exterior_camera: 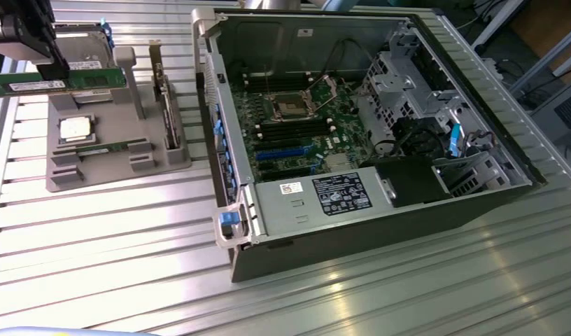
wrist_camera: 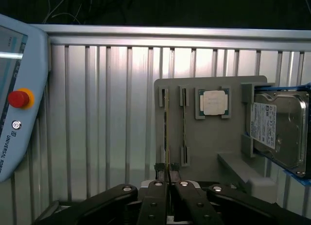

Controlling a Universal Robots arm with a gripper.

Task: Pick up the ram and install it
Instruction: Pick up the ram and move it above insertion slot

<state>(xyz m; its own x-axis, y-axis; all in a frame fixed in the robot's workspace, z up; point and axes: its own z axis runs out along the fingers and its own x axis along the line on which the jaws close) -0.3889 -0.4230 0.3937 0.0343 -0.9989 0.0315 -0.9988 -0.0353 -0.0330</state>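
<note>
Plainly, the gripper (wrist_camera: 167, 170) was closed on the ram (exterior_camera: 97, 78), its two black fingers (wrist_camera: 156, 191) pinching the thin green stick from both faces. The ram stood on its long edge, held level and lengthwise, with green board sticking out past the fingers on either side. In the wrist view it appeared edge-on as a thin line running away from the fingertips.

Directly beneath the gripper sat the grey holder (exterior_camera: 154, 161). A second memory stick (exterior_camera: 103, 148) lay in its slot just beside the line of the held ram, apart from it. Farther along the holder from the gripper rested a processor chip (wrist_camera: 214, 102) in its square seat. Beyond that stood the silver hard drive (wrist_camera: 279, 130) on edge, and a card with a metal bracket (exterior_camera: 164, 105) stood upright at the holder's side.

Well apart from the gripper, toward the exterior view's right, the open computer case (exterior_camera: 231, 210) lay on the ribbed metal table (exterior_camera: 108, 245), its motherboard (exterior_camera: 304, 126) exposed. A teach pendant (wrist_camera: 19, 55) with a red button (wrist_camera: 18, 98) lay on the table to one side of the gripper.
</note>
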